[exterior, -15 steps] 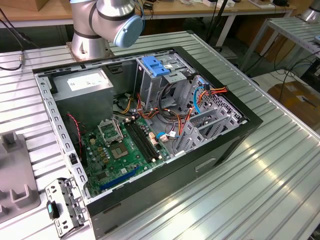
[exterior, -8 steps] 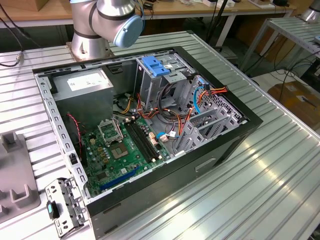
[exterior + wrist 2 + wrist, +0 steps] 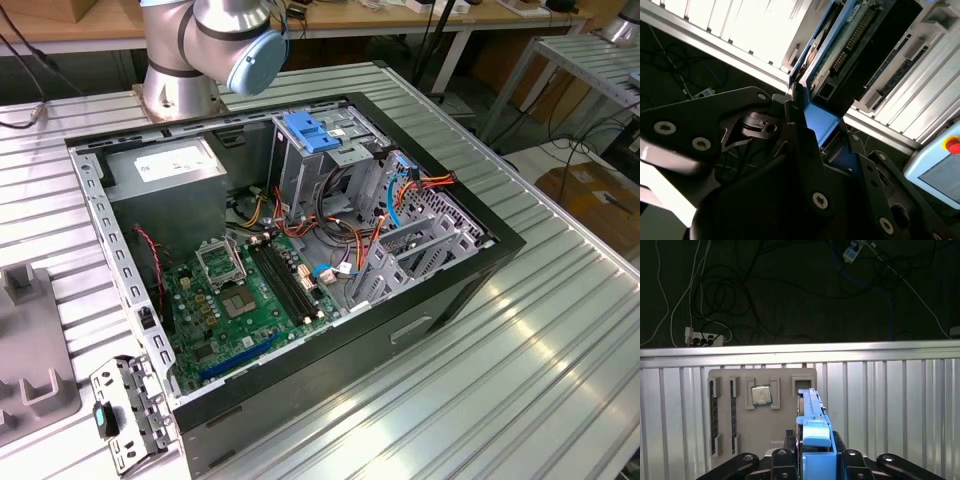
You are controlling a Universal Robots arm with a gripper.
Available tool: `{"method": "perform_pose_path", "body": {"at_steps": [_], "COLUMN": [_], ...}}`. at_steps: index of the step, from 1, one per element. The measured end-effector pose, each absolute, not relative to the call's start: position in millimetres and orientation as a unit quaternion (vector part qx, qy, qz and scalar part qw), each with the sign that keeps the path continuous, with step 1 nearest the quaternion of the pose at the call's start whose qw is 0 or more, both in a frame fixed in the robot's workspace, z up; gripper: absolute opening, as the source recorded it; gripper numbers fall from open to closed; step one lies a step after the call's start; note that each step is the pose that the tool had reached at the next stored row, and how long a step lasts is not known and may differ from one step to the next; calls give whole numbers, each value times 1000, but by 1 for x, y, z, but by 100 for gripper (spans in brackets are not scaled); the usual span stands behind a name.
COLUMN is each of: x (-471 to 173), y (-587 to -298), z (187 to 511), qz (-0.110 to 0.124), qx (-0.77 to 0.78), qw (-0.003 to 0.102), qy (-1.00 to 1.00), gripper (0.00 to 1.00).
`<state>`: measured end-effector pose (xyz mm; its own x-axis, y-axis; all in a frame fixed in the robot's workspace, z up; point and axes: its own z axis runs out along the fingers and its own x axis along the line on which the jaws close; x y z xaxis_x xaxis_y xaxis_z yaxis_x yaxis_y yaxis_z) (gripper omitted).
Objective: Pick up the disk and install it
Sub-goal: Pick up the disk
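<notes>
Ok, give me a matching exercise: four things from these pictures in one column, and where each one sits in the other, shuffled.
1 disk
2 processor chip
3 motherboard
4 red button

A in the grey tray
B on the light-blue pendant
C held by the gripper
D inside the open computer case

Pairs: 1-C, 2-A, 3-D, 4-B

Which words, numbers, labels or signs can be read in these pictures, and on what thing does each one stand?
Nothing can be read with certainty.
White label on the power supply: print too small.
Top of the chip in the grey tray: marks too small.
Disk: no readable print on the board side in the second wrist view.
</notes>
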<state>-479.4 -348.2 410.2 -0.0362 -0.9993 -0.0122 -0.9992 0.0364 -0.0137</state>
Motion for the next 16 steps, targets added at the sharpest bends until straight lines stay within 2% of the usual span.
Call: {"method": "perform_pose_path", "body": {"at_steps": [16], "x": [-479], "y": [-348], "z": [428], "qz": [0], "qx": [-694], "qw": [9], "qy": [720], "gripper": [37]}}
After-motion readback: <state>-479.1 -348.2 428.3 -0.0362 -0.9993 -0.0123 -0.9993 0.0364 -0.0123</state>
